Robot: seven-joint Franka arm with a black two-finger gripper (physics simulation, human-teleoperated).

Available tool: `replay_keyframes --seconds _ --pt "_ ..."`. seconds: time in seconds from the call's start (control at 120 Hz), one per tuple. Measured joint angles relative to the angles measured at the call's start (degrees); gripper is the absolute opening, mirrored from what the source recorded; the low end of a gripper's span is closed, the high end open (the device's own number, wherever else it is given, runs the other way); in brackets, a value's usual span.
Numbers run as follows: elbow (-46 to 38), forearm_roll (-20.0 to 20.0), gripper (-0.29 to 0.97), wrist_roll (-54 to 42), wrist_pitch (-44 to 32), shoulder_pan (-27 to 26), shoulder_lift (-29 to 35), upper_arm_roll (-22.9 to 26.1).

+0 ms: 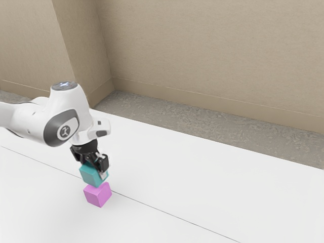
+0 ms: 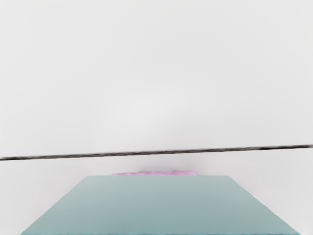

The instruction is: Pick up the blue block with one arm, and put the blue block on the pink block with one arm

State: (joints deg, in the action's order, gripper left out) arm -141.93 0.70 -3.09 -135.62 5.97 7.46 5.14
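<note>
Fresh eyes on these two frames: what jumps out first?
First, the white arm at the exterior view's left, its gripper shut on the blue block directly over the pink block; whether the blocks touch I cannot tell. In the wrist view the blue block looms under the hand with a pink sliver just past it, and a thin dark line crosses the white table.

The upper block (image 1: 91,175) lies directly over the lower block (image 1: 97,195), held between the fingers of the tool (image 1: 95,168) that comes down from above. The pair stands on the tabletop (image 1: 212,172), well in from its far edge and just beside a seam (image 1: 167,215) that crosses it.
</note>
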Motion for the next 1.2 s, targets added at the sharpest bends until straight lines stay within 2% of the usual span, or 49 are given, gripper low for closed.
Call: replay_keyframes --seconds 1.2 --pt "-1.37 1.94 0.37 -1.79 -0.27 0.01 -0.03 -0.39"
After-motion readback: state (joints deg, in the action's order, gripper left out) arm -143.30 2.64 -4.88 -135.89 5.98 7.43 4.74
